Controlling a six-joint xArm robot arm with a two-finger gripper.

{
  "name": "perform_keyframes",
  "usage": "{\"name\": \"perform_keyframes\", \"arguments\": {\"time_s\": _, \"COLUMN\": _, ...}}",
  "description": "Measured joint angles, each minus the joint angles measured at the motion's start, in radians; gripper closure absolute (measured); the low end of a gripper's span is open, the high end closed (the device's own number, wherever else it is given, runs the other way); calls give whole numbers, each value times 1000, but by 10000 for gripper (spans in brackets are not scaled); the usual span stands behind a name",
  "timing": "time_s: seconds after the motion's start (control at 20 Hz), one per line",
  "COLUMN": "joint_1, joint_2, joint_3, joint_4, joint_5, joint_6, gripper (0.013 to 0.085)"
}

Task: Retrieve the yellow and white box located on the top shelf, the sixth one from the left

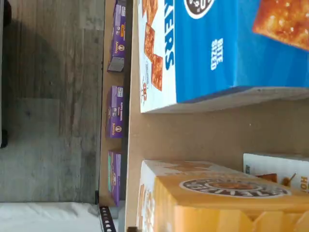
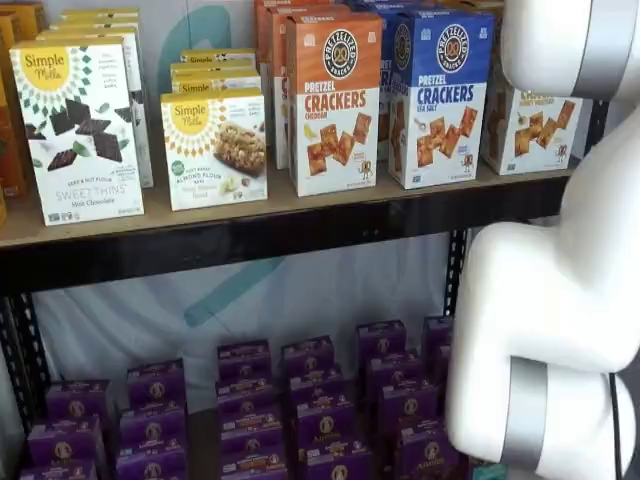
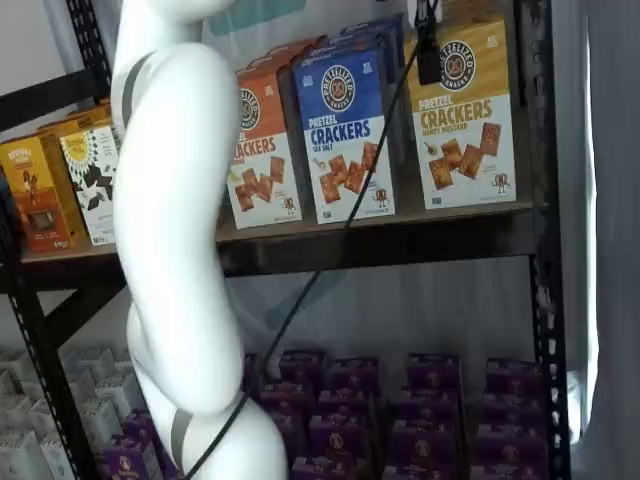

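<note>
Wrist view: close above the top shelf (image 1: 193, 130), picture turned sideways.
Shelf views: frontal, one oblique; both share the blue box (image 2: 440, 95) (image 3: 345, 130).

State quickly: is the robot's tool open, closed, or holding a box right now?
Tool: cannot be told; only one dark finger shows at the yellow box, with no clear gap or grip.
</note>
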Motion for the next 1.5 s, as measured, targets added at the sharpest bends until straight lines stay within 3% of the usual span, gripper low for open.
{"name": "perform_keyframes", "arguments": {"time_s": 0.1, "joint_1": -2, "joint_2": -1, "joint_3": 2, "joint_4": 3, "joint_5": -1, "joint_6": -1, "gripper": 250}}
{"name": "perform_keyframes", "arguments": {"time_s": 0.4, "joint_1": -9, "joint_2": -1, "joint_3": -1, "joint_4": 8, "joint_5": 1, "joint_6": -6, "gripper": 250}}
{"name": "perform_keyframes", "arguments": {"time_s": 0.55, "joint_1": -12, "joint_2": -1, "joint_3": -1, "joint_4": 11, "joint_5": 2, "joint_6": -9, "gripper": 330}}
{"name": "perform_keyframes", "arguments": {"time_s": 1.45, "joint_1": -33, "joint_2": 0, "joint_3": -17, "joint_4": 21, "joint_5": 28, "joint_6": -22, "gripper": 330}}
{"name": "perform_keyframes", "arguments": {"time_s": 1.5, "joint_1": -35, "joint_2": -4, "joint_3": -15, "joint_4": 22, "joint_5": 28, "joint_6": -23, "gripper": 370}}
